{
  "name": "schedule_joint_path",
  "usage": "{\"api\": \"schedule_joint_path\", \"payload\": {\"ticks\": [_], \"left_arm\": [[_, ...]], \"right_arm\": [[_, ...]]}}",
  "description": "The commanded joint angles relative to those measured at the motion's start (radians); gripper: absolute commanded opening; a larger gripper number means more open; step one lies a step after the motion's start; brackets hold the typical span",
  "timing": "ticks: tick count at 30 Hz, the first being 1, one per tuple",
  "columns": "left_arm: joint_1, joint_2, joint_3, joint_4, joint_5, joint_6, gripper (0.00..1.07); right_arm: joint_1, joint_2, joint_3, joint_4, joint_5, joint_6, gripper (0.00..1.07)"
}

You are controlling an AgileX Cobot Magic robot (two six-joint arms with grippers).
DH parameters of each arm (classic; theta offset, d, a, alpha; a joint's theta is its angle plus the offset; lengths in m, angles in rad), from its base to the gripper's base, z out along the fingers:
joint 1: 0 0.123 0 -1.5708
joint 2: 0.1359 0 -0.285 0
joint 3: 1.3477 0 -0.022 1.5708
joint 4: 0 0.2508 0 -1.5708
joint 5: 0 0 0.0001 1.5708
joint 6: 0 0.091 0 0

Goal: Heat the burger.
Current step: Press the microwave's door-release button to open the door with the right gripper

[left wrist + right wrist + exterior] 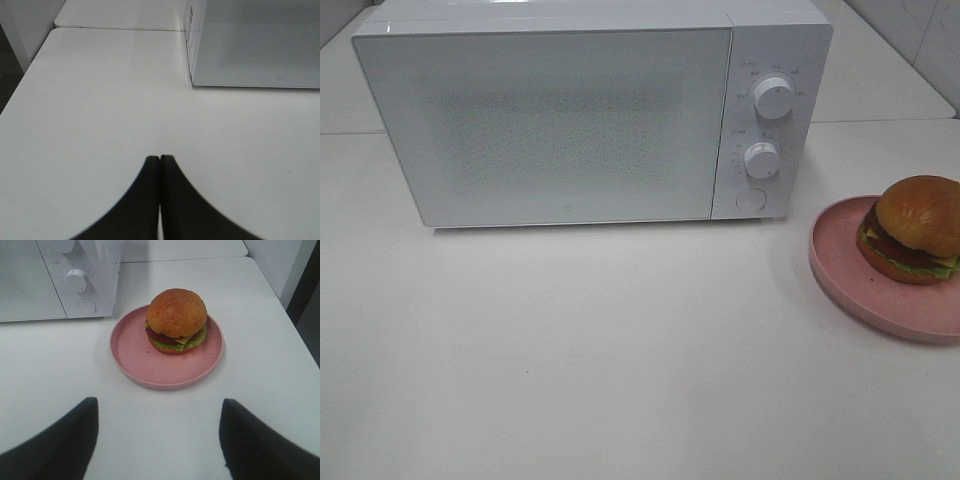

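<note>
The burger [914, 229] [176, 320], with a glossy brown bun, cheese, tomato and lettuce, rests on a pink plate [850, 280] [140, 360] at the table's right edge. Left of it stands a white microwave [570, 110] [75, 275] with its door closed. My right gripper [159, 412] is open, hovering over the table short of the plate, nothing between its fingers [65, 445]. My left gripper [159, 161] is shut and empty, above bare table in front of the microwave's [250, 45] left corner. Neither gripper appears in the exterior high view.
The microwave carries two white knobs [774, 97] [760, 159] and a round button [750, 199] on its right panel. The white table [570, 350] continues behind the microwave as a second slab. The table's edge [295, 335] runs close beside the plate.
</note>
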Motion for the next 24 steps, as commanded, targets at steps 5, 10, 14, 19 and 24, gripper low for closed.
{"api": "schedule_joint_path", "payload": {"ticks": [5, 10, 14, 19, 24], "left_arm": [[0.002, -0.020, 0.004, -0.004, -0.009, 0.000, 0.00], [0.002, -0.020, 0.004, -0.004, -0.009, 0.000, 0.00], [0.002, -0.020, 0.004, -0.004, -0.009, 0.000, 0.00], [0.002, -0.020, 0.004, -0.004, -0.009, 0.000, 0.00], [0.002, -0.020, 0.004, -0.004, -0.009, 0.000, 0.00]], "right_arm": [[0.002, -0.024, 0.001, -0.004, -0.014, -0.007, 0.66], [0.002, -0.024, 0.001, -0.004, -0.014, -0.007, 0.66], [0.002, -0.024, 0.001, -0.004, -0.014, -0.007, 0.66], [0.002, -0.024, 0.001, -0.004, -0.014, -0.007, 0.66], [0.002, 0.003, -0.002, -0.004, -0.018, -0.007, 0.63]]}}
